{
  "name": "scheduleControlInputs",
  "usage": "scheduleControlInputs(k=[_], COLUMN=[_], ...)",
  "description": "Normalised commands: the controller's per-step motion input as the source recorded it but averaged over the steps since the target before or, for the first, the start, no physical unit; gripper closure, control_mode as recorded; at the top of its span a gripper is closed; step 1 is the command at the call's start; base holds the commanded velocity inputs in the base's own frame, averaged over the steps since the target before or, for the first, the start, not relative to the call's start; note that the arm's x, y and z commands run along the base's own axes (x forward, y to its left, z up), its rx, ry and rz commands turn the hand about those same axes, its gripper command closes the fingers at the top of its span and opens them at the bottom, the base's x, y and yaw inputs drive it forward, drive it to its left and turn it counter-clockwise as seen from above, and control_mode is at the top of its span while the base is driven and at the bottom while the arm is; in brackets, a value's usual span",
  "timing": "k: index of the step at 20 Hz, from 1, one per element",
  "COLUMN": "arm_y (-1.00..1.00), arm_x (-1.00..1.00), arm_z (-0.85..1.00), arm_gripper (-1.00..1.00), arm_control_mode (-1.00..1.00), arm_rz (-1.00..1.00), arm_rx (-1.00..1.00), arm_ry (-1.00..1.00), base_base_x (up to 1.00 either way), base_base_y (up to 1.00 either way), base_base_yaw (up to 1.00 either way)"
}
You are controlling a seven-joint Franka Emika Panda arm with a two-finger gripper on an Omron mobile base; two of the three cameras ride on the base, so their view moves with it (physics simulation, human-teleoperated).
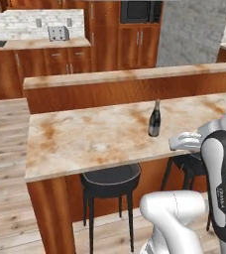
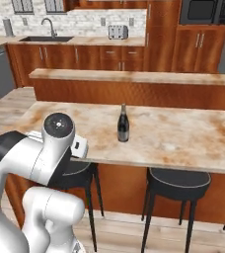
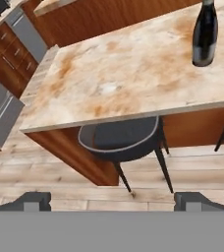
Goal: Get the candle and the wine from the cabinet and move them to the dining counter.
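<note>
The wine [image 1: 154, 119] [image 2: 123, 124] is a dark bottle with a long neck. It stands upright near the middle of the dining counter [image 1: 85, 136] [image 2: 183, 136], free of any grip. In the hand view the wine [image 3: 205, 34] is at the top right and the dining counter [image 3: 114, 74] spreads below it. My gripper [image 3: 115, 202] is open, its fingertips [image 3: 33, 201] wide apart with nothing between them. It hangs back from the counter's near edge, over the floor, well short of the bottle. The candle is out of view.
Dark round stools [image 1: 110, 178] [image 2: 176, 180] [image 3: 121, 138] stand under the counter's near edge. A higher ledge [image 1: 135, 74] runs behind the counter. Far back are a toaster [image 1: 58, 33], a sink [image 2: 45, 38] and a microwave [image 1: 141, 11] in tall wood units.
</note>
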Motion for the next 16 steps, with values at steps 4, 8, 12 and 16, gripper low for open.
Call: scheduleControlInputs(k=[4, 8, 12, 16], arm_y=[0.0, 0.0, 0.0, 0.0], arm_x=[0.0, 0.0, 0.0, 0.0], arm_z=[0.0, 0.0, 0.0, 0.0], arm_gripper=[-1.0, -1.0, -1.0, -1.0], arm_control_mode=[1.0, 1.0, 1.0, 1.0], arm_rz=[0.0, 0.0, 0.0, 0.0], arm_rx=[0.0, 0.0, 0.0, 0.0], arm_ry=[0.0, 0.0, 0.0, 0.0], base_base_x=[0.04, 0.08, 0.13, 0.27], base_base_y=[0.83, 0.83, 0.83, 0.84], base_base_yaw=[0.18, 0.19, 0.16, 0.09])
